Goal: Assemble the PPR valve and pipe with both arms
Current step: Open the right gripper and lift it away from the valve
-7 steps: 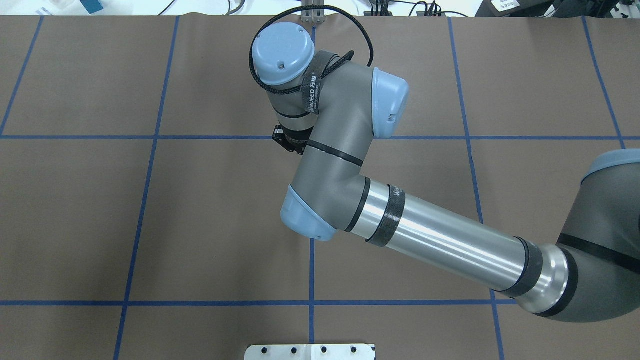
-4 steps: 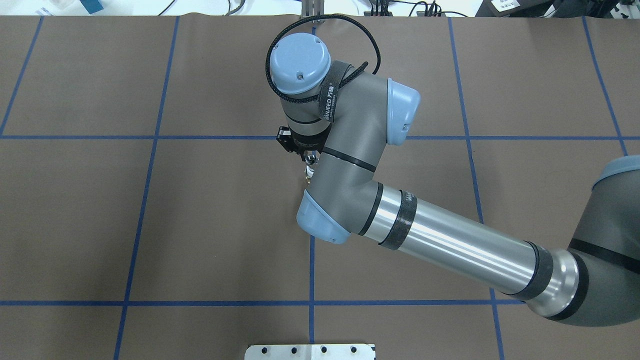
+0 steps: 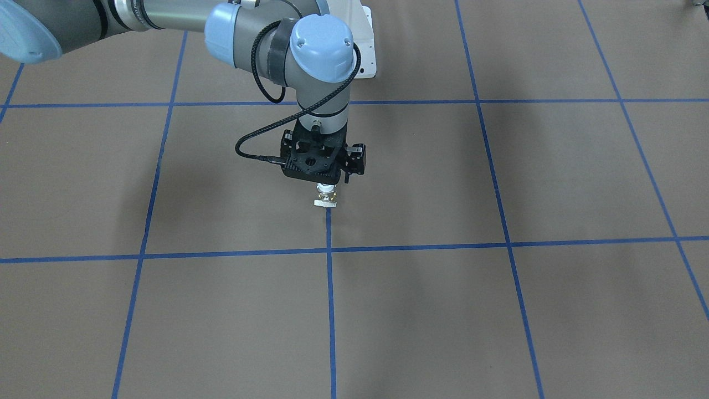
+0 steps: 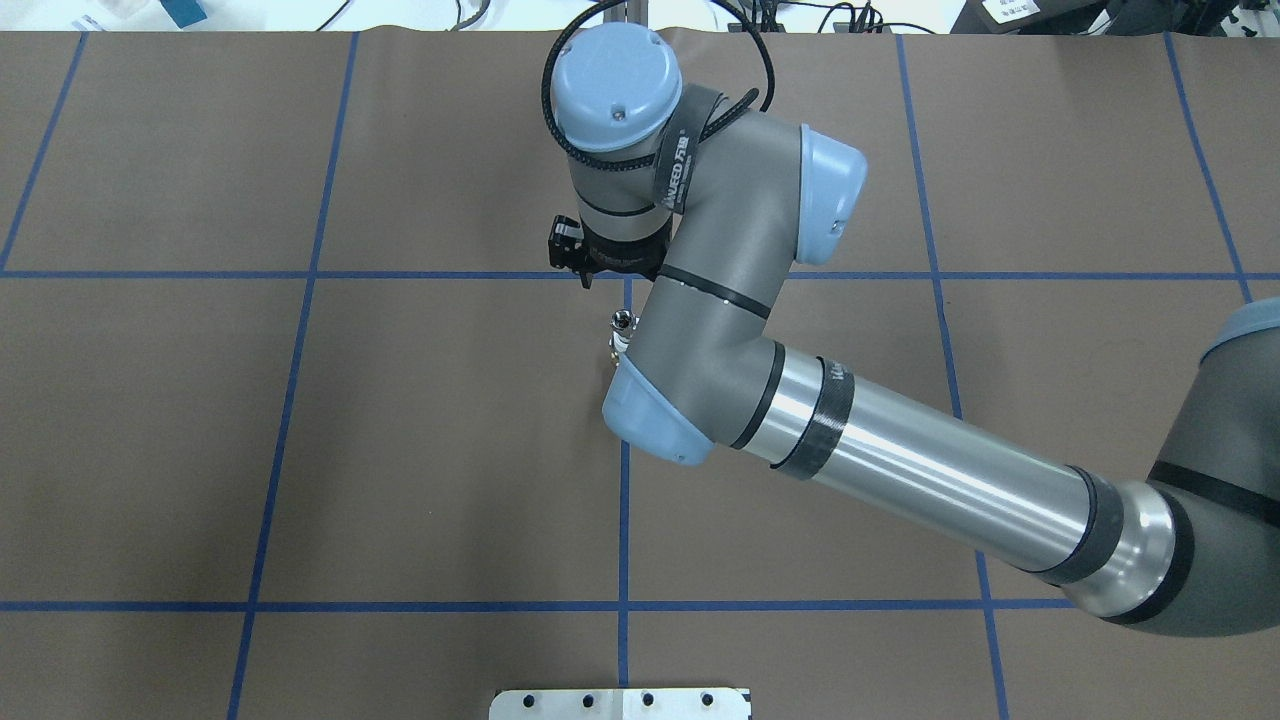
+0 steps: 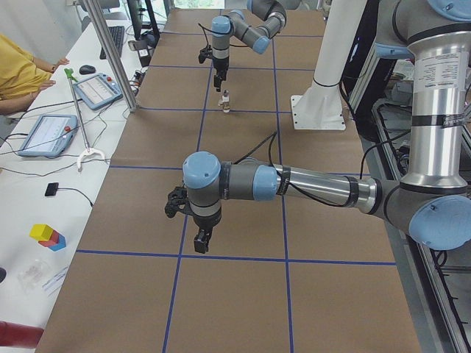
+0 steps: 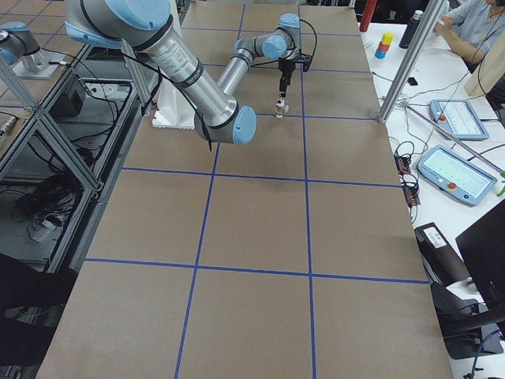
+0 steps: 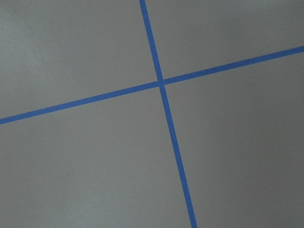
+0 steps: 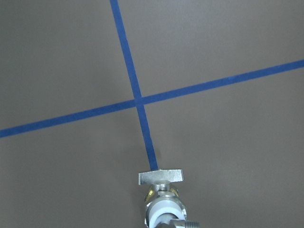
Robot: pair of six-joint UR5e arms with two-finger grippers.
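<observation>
Two parts look joined: front-on, the PPR valve [image 3: 325,198] stands on the table [image 3: 498,310] under the right gripper [image 3: 328,182], fingers hidden; overhead, the pipe [image 4: 623,320] tops it; side-on, the left gripper [image 5: 200,241] hangs well apart, fingers unreadable; next, lift clear gently.

The right arm [image 4: 715,330] and left arm [image 5: 309,184] are grey tubes with silver sleeves [image 4: 930,480] and light-blue caps [image 4: 615,85]. A braided black cable [image 3: 238,148] runs beside a lettered strap [image 4: 682,165].

PPR valve [image 3: 325,198] stands on table [image 3: 498,310] (right gripper [image 6: 282,87] above)
</observation>
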